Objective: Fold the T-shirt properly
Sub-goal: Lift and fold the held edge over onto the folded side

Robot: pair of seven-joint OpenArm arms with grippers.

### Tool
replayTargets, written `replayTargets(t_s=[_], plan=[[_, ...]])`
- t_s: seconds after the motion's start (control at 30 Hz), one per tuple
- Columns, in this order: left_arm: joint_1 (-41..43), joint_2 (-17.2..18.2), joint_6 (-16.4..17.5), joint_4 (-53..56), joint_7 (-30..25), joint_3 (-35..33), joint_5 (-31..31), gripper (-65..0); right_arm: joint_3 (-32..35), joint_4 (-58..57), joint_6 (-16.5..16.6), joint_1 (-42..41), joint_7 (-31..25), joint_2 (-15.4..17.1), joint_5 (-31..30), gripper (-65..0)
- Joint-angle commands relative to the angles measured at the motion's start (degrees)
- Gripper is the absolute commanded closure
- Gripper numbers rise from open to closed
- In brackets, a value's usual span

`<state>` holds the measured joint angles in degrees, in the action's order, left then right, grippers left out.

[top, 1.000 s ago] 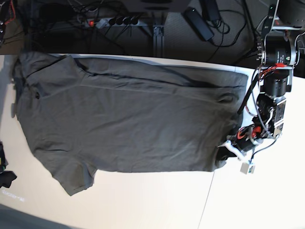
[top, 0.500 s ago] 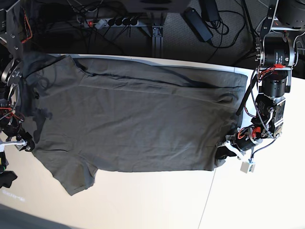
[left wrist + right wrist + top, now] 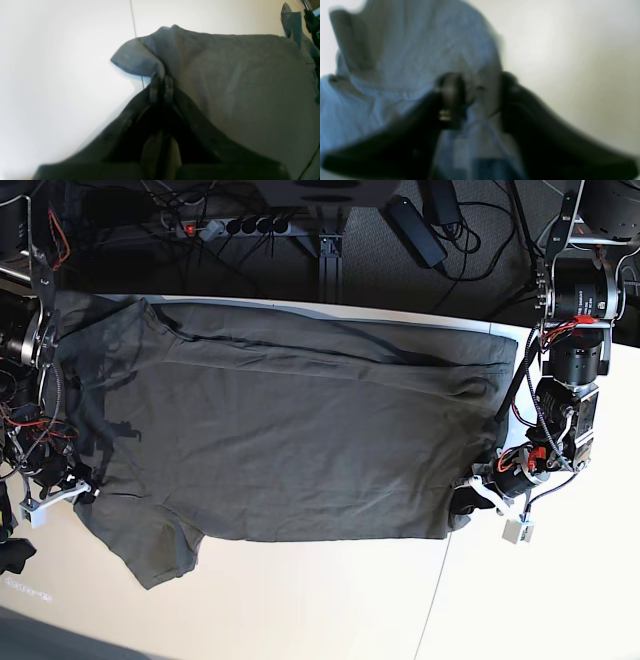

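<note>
The dark olive-grey T-shirt (image 3: 290, 440) lies spread flat on the white table (image 3: 330, 600), with one sleeve (image 3: 150, 555) pointing toward the front. My left gripper (image 3: 466, 504) is at the shirt's front right corner. In the left wrist view it (image 3: 161, 83) is shut on the folded-over corner of the T-shirt (image 3: 237, 82). My right gripper (image 3: 82, 486) is at the shirt's left edge by the sleeve. In the blurred right wrist view it (image 3: 480, 100) is open, its fingers (image 3: 451, 100) standing apart over the fabric (image 3: 420, 50).
A power strip (image 3: 235, 225), cables and a black adapter (image 3: 415, 230) lie on the floor behind the table. A dark object (image 3: 10, 552) sits at the table's left edge. A seam (image 3: 435, 600) runs across the table's front right.
My right arm has come into view on the left and moved down along the shirt's left edge to the sleeve. The left arm and the shirt have stayed put.
</note>
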<state>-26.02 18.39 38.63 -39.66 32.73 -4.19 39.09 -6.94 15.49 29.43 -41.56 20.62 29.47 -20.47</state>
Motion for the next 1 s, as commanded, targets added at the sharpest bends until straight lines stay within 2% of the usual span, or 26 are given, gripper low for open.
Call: replayTargets(t_s=[0.0,0.03,0.23,0.37,0.43,0.63,0.73,0.97], plan=[[-0.9,0.7,1.4,-0.2,1.1,-0.1,-1.6,0.0,1.0,0.8,3.3,-0.8,1.8,0.6,2.1,-2.6],[-0.9,0.7,1.4,-0.2,1.1,-0.1,-1.6,0.0,1.7,1.6,3.3,-0.7,1.8,0.5,3.0,0.0],[-1.2,0.9,1.4,-0.2,0.3,-0.1,-1.2,0.0,2.7,8.4,3.3,-0.5,1.9,0.5,5.5,0.0],[-2.2,1.5,1.4,-0.5,0.5,-0.1,1.2,0.0,2.7,12.9,3.4,-0.5,3.2,0.6,5.5,0.0],[-2.3,2.2,1.4,-1.6,2.4,-0.1,3.8,0.0,2.7,14.5,3.4,-0.4,4.8,1.0,5.4,0.0],[-0.5,4.5,1.4,-9.7,13.0,-0.1,13.6,0.0,2.7,21.6,3.4,3.5,7.5,4.7,-0.6,0.0],[1.6,5.6,1.4,-15.1,16.8,-0.1,16.3,0.0,2.7,26.9,3.4,7.7,9.3,6.8,-3.1,0.0],[11.5,8.6,1.4,-30.6,17.7,-0.1,17.9,0.0,2.2,38.2,3.4,19.0,9.6,12.5,-9.7,0.0]])
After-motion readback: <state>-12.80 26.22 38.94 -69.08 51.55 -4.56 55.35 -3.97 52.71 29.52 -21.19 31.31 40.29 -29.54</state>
